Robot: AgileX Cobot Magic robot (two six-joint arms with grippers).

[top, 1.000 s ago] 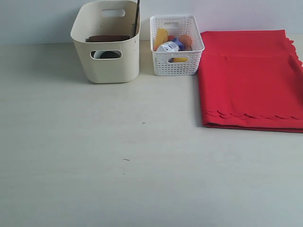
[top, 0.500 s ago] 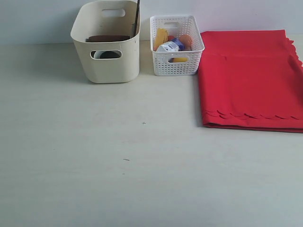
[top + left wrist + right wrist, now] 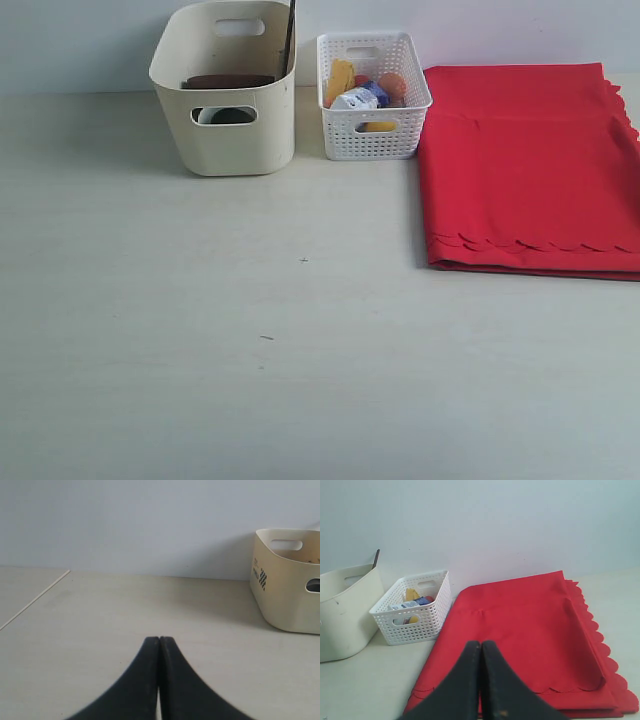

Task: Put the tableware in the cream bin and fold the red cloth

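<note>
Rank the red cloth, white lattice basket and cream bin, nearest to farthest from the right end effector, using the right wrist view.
1. Bright red woven cloth: directly ahead of the shut right end effector.
2. White lattice-sided plastic basket: beside the cloth's edge.
3. Large cream plastic bin: beyond the basket.

Cream bin point(image 3: 225, 140): smooth tub with rounded corners and oval cut-out handles, stood upright at the back left of the bench point(image 3: 300, 350). Tableware is seen inside. A brown wooden plate point(image 3: 228, 82) is lodged across the interior. Dark chopsticks point(image 3: 289, 40) are leaned at the right-hand rim, with their ends projecting above it. A pale rounded item point(image 3: 213, 116) is glimpsed through the front cut-out and cannot be identified. Red cloth point(image 3: 530, 160): laid flat at the back right, folded in layers. Its scalloped edge is laid on top, just behind the plain front edge. Bin and cloth are kept well apart.
</note>
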